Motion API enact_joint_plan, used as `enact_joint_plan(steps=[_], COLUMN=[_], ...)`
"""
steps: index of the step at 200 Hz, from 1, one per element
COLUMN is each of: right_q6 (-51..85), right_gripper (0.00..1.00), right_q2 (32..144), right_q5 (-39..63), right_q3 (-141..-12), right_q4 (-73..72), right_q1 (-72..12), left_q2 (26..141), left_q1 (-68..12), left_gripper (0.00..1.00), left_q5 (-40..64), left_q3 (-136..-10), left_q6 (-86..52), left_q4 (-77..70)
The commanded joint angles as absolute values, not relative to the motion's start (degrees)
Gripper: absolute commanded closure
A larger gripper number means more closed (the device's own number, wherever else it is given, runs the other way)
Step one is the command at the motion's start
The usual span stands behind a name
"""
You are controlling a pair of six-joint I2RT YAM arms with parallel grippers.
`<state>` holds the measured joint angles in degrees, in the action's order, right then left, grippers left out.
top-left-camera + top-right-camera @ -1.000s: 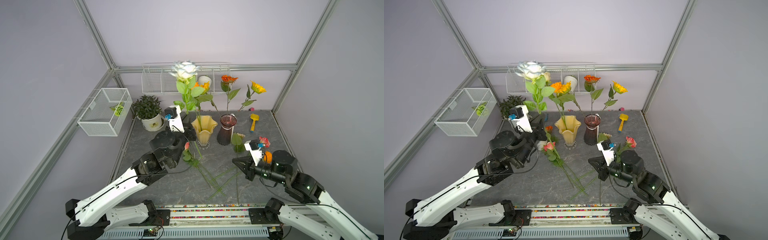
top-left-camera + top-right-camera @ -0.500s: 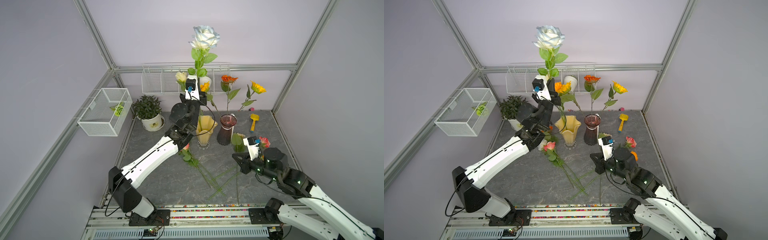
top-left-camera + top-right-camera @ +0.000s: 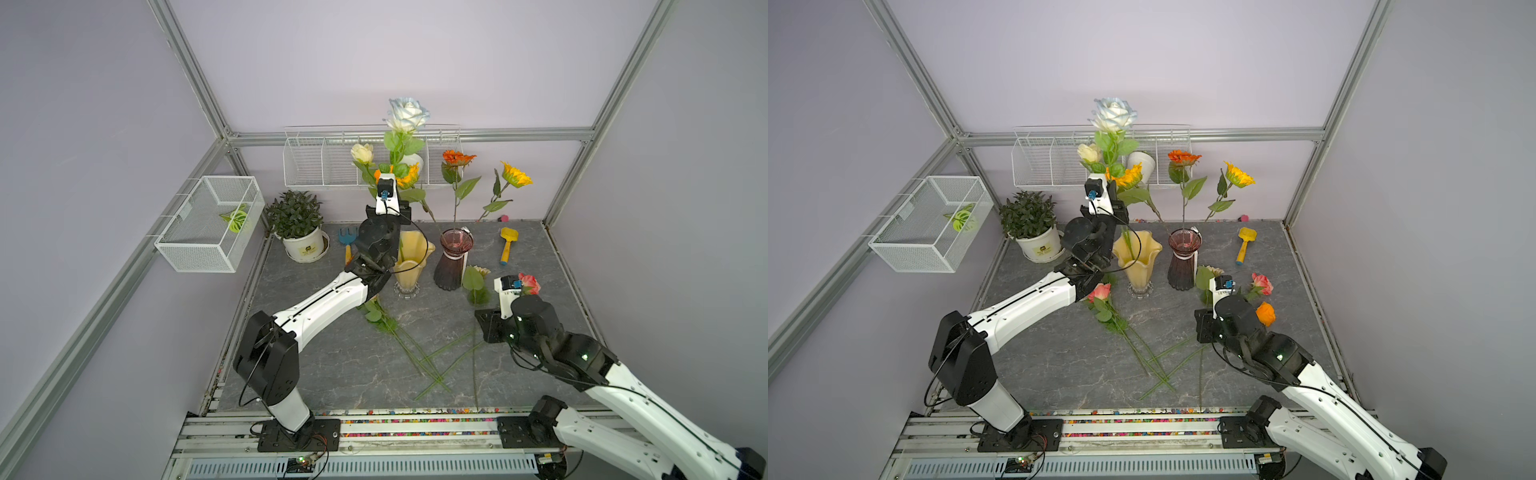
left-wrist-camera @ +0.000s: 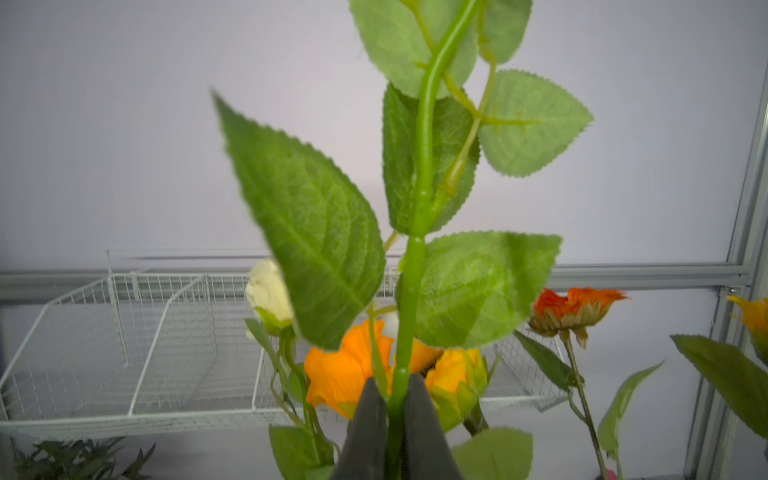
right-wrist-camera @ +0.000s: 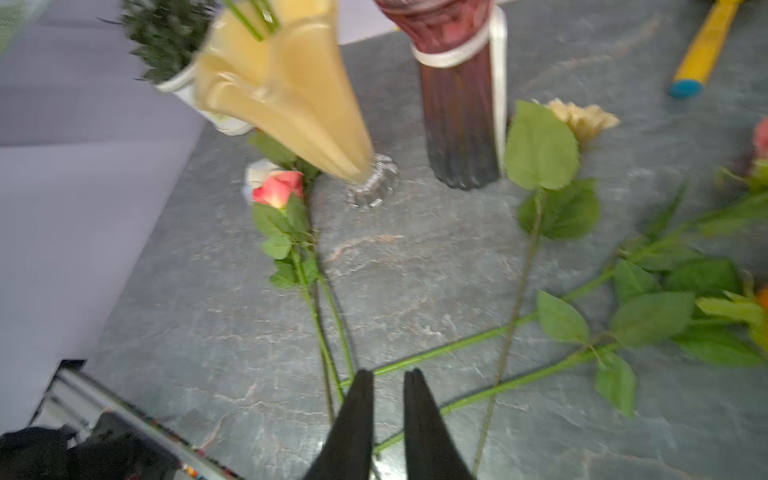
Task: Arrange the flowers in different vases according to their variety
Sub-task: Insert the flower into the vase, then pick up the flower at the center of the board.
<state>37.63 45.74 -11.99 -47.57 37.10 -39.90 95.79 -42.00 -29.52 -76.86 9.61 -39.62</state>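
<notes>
The left end effector [image 4: 392, 395] pinches the stem of the white-blue rose [image 3: 406, 114], upright above the yellow vase [image 3: 409, 259] near the far edge of the bench [image 3: 332, 365]. The right end effector [image 5: 388, 380], slightly spread and empty, hangs above loose flowers [image 5: 278, 189] lying mid-bench.

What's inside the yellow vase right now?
Green stems stand in the yellow vase; the left claw grips the white-blue rose above it. The opaque wall hides the stems' lower ends, so their count is unclear.
</notes>
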Motion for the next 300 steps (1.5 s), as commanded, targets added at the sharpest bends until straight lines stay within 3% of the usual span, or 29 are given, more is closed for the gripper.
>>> enact_joint_plan(steps=[1, 13, 61, 99, 119, 166, 195, 246, 300], right_q6=[46.63, 48.39, 50.25, 48.08, 48.16, 51.91, 56.22, 61.59, 63.28], right_gripper=[0.62, 0.56, 0.52, 0.5, 0.51, 0.55, 0.55, 0.55, 0.54], right_q2=[46.92, 46.6, 48.77, 57.18, 60.44, 63.54, 63.55, 66.04, 73.88], right_q5=[-15.24, -13.04, -8.04, -6.35, -7.25, -11.69, -14.66, -11.14, -9.65], right_q3=[-47.23, -45.42, -41.1, -42.08, -43.39, -43.54, -41.36, -37.42, -38.35], right_q4=[44.25, 43.49, 39.14, 36.73, 37.41, 39.8, 40.16, 36.18, 32.9], right_q1=[-35.85, -33.49, -28.92, -28.83, -28.66, -28.57, -28.26, -26.81, -26.87], left_q2=[95.79, 95.76, 93.89, 89.59, 86.78, 79.36, 74.64, 69.67, 67.24], left_q1=[-41.79, -41.78, -41.82, -42.08, -42.3, -43.41, -43.47, -43.49, -43.48], left_gripper=[1.0, 1.0, 1.0, 0.33, 0.17, 0.09, 0.06, 0.05, 0.04], left_q5=[-30.32, -30.33, -29.86, -25.06, -24.41, -21.28, -14.15, -2.48, 1.06], left_q3=[-73.53, -71.87, -69.14, -66.1, -64.79, -63.31, -62.84, -64.79, -63.98], left_q6=[1.78, -0.41, -5.95, -7.56, -8.9, -12.0, -13.15, -12.86, -11.08], left_q4=[-41.22, -40.84, -35.81, -33.46, -30.7, -20.37, -13.23, 2.04, 6.85])
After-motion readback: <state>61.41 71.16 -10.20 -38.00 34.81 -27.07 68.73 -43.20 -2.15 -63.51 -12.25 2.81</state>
